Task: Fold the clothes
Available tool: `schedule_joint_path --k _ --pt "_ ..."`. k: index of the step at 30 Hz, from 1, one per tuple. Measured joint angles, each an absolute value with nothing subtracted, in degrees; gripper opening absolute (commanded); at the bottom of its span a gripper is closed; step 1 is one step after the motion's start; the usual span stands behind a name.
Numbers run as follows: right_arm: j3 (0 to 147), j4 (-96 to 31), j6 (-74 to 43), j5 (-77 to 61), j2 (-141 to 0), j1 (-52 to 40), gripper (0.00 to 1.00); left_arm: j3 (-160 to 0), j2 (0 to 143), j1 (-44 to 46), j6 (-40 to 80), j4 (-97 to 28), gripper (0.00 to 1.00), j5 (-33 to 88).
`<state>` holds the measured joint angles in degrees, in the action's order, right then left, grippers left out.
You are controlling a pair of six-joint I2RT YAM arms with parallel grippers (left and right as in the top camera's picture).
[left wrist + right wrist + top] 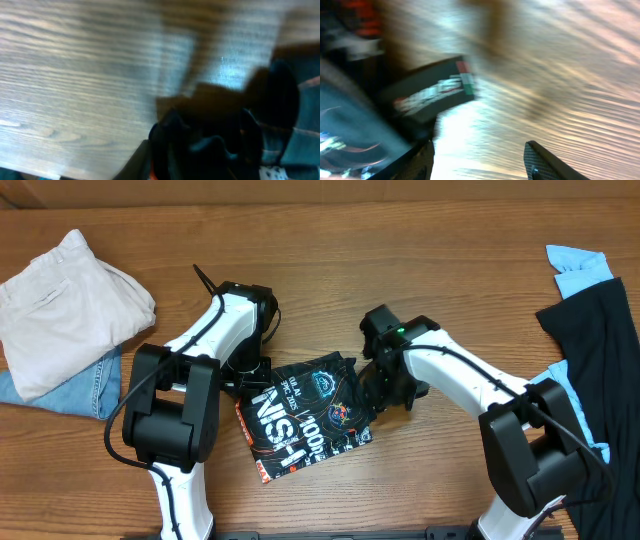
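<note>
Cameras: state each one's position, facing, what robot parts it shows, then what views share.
Overhead: above the table, facing straight down; both arms and the folded jersey show.
Left wrist: low, facing table and jersey; blurred, own fingers unclear.
Right wrist: low, facing table and jersey edge; open right tool at bottom.
Shared: jersey and table, all three.

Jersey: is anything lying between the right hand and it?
Nothing visible. The right hand sits at the right edge of the folded jersey, with only bare table between its open fingers.
</note>
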<state>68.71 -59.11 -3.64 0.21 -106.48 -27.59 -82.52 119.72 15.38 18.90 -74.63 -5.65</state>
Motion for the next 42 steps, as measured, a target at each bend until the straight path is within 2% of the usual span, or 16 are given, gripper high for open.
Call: schedule_joint_path --k 5,7,8,11,14,17,21,27,35,38,42 --pt "68.71 -59.64 -6.94 3.31 -106.48 -24.80 0.61 -82.48 119.72 15.38 18.94 -75.59 0.06 -4.51" --pt "68.71 -61.21 -7.77 3.88 -106.48 -24.05 0.61 -82.48 119.66 15.38 19.07 -75.57 0.09 -4.51" --pt "68.71 -62.57 -8.03 4.03 -106.48 -23.94 0.61 -82.43 119.48 15.38 19.16 -75.37 0.13 -4.60" --pt "68.73 -64.66 -8.49 3.03 -106.48 -24.03 0.61 -82.00 117.03 15.38 20.23 -72.93 0.38 -6.24" --pt "68.73 -65.19 -8.75 -0.80 -106.48 -24.03 0.61 -81.93 112.29 15.38 20.97 -67.64 0.53 -7.60" --pt "68.79 -65.23 -8.73 -5.87 -106.48 -24.03 0.61 -82.04 107.55 15.38 21.12 -61.12 0.53 -8.40" --pt "68.84 -65.82 -8.75 -10.85 -106.48 -24.05 0.61 -82.15 105.91 15.38 20.58 -54.89 0.47 -7.88" --pt "68.77 -66.78 -8.78 -12.88 -106.48 -24.88 0.61 -82.13 107.53 15.38 18.74 -54.28 0.38 -4.01" --pt "67.07 -64.99 -8.73 -13.47 -106.48 -29.15 0.62 -82.11 109.43 16.91 8.64 -54.85 0.49 10.20" --pt "65.89 -62.24 -8.73 -13.65 -106.48 -30.57 0.62 -82.11 109.45 17.74 4.91 -54.83 0.53 11.86" --pt "63.16 -60.45 -8.75 -13.63 -106.48 -31.73 0.62 -82.11 110.08 17.91 2.48 -54.39 0.52 11.16"
